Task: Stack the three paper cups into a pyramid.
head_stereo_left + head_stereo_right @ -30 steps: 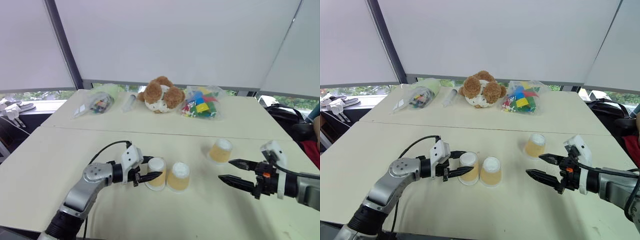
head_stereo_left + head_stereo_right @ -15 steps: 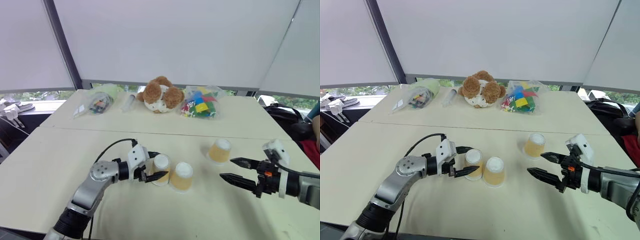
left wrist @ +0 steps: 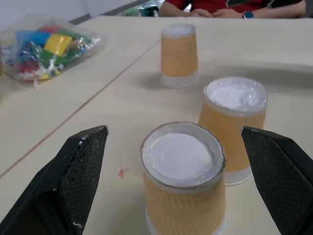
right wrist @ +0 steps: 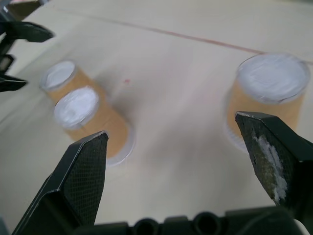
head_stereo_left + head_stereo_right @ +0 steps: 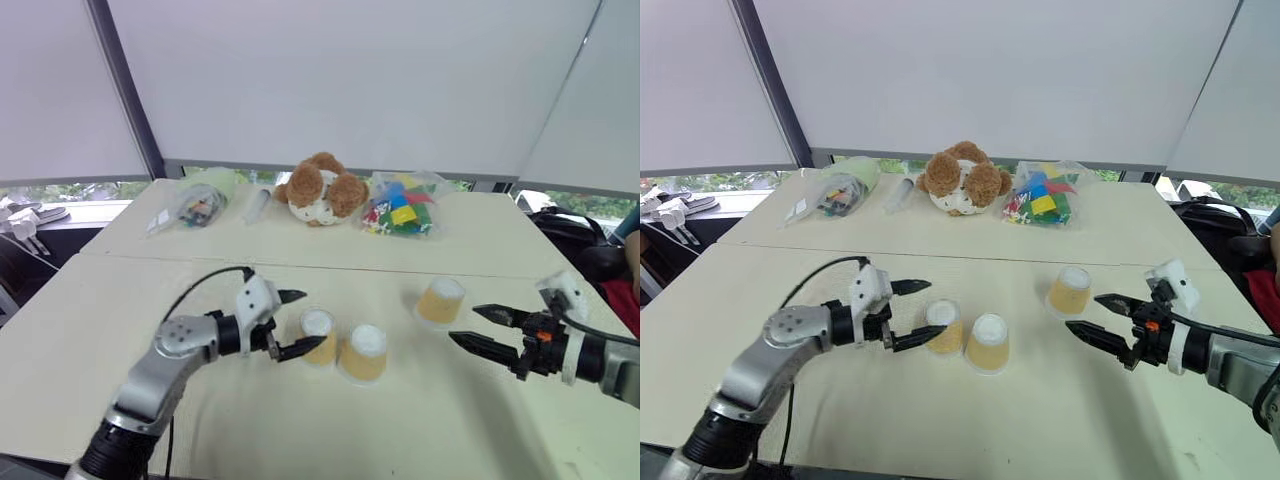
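Just beside the open left claw [image 5: 290, 322], two upturned paper cups [image 5: 341, 343], untouched

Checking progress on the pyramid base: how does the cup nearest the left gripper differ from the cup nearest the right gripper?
The left cup stands right beside a second cup, forming a pair; the right cup stands alone, apart from them. The left cup sits nearer the robot; the right cup sits farther back. The left cup lies just ahead of the open left gripper; the right cup is beside the open right gripper. Both are upside down, tan with white bases, unheld.
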{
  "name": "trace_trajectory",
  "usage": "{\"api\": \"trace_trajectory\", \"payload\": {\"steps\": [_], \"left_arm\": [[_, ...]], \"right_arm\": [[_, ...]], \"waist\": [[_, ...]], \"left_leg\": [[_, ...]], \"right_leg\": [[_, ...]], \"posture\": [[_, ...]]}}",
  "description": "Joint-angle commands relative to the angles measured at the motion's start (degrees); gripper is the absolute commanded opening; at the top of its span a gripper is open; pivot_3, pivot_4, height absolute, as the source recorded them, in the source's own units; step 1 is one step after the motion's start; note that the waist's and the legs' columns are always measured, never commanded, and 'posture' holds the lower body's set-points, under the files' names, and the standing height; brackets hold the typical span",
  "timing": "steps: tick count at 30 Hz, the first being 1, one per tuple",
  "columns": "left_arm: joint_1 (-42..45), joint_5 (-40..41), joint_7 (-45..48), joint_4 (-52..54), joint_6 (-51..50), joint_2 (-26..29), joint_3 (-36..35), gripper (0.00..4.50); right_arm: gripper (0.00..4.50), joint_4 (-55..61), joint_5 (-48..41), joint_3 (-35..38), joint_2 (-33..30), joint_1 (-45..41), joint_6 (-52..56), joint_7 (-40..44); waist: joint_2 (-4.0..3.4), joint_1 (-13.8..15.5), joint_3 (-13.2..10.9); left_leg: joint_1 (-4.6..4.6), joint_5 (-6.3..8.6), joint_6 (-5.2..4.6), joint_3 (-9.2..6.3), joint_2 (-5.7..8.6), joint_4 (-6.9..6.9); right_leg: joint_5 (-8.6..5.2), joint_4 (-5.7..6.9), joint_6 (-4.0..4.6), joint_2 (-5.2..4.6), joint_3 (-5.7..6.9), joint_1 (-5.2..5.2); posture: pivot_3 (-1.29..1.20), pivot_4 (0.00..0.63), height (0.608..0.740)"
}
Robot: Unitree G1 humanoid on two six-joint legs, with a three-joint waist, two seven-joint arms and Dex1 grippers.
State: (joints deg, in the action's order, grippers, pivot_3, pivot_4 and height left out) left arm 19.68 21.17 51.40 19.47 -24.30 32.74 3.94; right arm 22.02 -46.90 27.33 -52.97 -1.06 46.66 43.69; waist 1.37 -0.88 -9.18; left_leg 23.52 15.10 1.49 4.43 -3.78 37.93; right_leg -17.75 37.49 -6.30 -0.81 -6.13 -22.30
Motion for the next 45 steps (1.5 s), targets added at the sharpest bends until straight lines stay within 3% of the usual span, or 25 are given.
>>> {"api": "trace_trajectory", "payload": {"steps": [1,4,7,11,22,31,34,37,42,45], "left_arm": [[-2.03,3.22,1.07,5.61,-3.21,4.39,-4.27,4.46],[-4.52,6.89,3.37,7.66,-6.61,9.24,-8.04,4.46],[-7.33,16.24,6.75,12.61,-15.06,15.37,-13.27,4.46],[-9.04,21.72,6.07,18.29,-20.33,19.96,-15.53,4.46],[-12.58,26.17,-0.80,23.46,-22.58,20.54,-18.59,4.46],[-11.67,25.79,-1.84,22.68,-21.30,22.13,-18.66,4.46],[-11.64,25.48,-1.78,22.40,-20.88,22.36,-18.37,4.50],[-11.41,25.17,-1.78,21.91,-20.42,22.47,-18.09,4.50],[-9.22,25.15,-3.16,19.08,-19.21,20.60,-17.84,4.50],[-8.48,25.12,-2.24,17.22,-19.45,21.44,-17.95,4.50]], "right_arm": [[4.50,-3.83,3.20,-0.60,1.33,-3.17,-4.44,-0.41],[4.50,-8.24,6.52,-2.74,3.65,-6.14,-8.05,-1.38],[4.50,-13.49,10.51,-5.32,6.09,-9.10,-12.54,-1.80],[4.50,-19.99,11.70,-8.83,9.44,-14.28,-14.69,0.12],[4.50,-36.45,20.16,-14.54,13.21,-23.25,-24.74,2.98],[4.50,-41.69,23.51,-16.21,14.51,-26.20,-28.79,4.32],[3.62,-42.47,24.16,-16.27,14.86,-26.52,-29.66,4.36],[2.18,-42.00,24.61,-16.72,15.04,-26.50,-28.96,4.41],[2.10,-37.80,23.91,-16.47,14.31,-29.24,-28.75,5.81],[2.10,-27.80,18.69,-18.26,11.97,-32.53,-20.35,11.29]], "waist": [[0.00,-0.15,0.00],[0.00,-0.23,-0.01],[0.00,-0.28,-0.04],[-0.07,-0.10,-0.08],[-0.09,-0.23,-0.08],[-0.12,-0.26,-0.10],[-0.12,-0.24,-0.10],[-0.12,-0.24,-0.10],[-0.16,-0.25,-0.12],[-0.39,-0.34,-0.26]], "left_leg": [[0.00,0.00,0.00,0.00,0.00,-0.01],[-0.02,0.00,0.00,0.02,-0.01,-0.01],[-0.01,0.00,0.00,0.03,-0.02,-0.02],[-0.01,0.00,0.00,0.04,-0.02,-0.03],[-0.03,0.00,0.00,0.11,-0.01,-0.03],[-0.03,0.00,0.01,0.17,0.00,-0.03],[-0.03,0.00,0.01,0.18,0.00,-0.03],[-0.03,0.00,0.01,0.17,0.00,-0.03],[-0.03,-0.01,0.01,0.19,0.00,-0.03],[-0.02,-0.01,0.01,0.19,0.00,-0.03]], "right_leg": [[0.00,0.00,0.00,0.01,0.00,-0.01],[-0.01,0.00,0.01,0.02,0.01,-0.01],[-0.01,0.00,0.02,0.02,0.00,-0.05],[-0.03,0.00,0.05,-0.05,-0.01,-0.08],[-0.04,0.00,0.09,-0.03,0.00,-0.06],[-0.04,0.00,0.10,-0.02,0.00,-0.07],[-0.04,0.00,0.09,-0.03,0.00,-0.07],[-0.02,0.01,0.07,-0.03,0.00,-0.07],[-0.04,0.01,0.10,-0.03,0.00,-0.08],[-0.01,0.02,0.04,-0.03,-0.02,-0.12]], "posture": [[0.00,0.150,0.740],[0.00,0.150,0.740],[0.00,0.150,0.740],[0.00,0.150,0.740],[0.00,0.150,0.740],[0.00,0.150,0.740],[0.00,0.150,0.740],[0.00,0.150,0.740],[0.00,0.150,0.740],[0.00,0.150,0.740]]}}
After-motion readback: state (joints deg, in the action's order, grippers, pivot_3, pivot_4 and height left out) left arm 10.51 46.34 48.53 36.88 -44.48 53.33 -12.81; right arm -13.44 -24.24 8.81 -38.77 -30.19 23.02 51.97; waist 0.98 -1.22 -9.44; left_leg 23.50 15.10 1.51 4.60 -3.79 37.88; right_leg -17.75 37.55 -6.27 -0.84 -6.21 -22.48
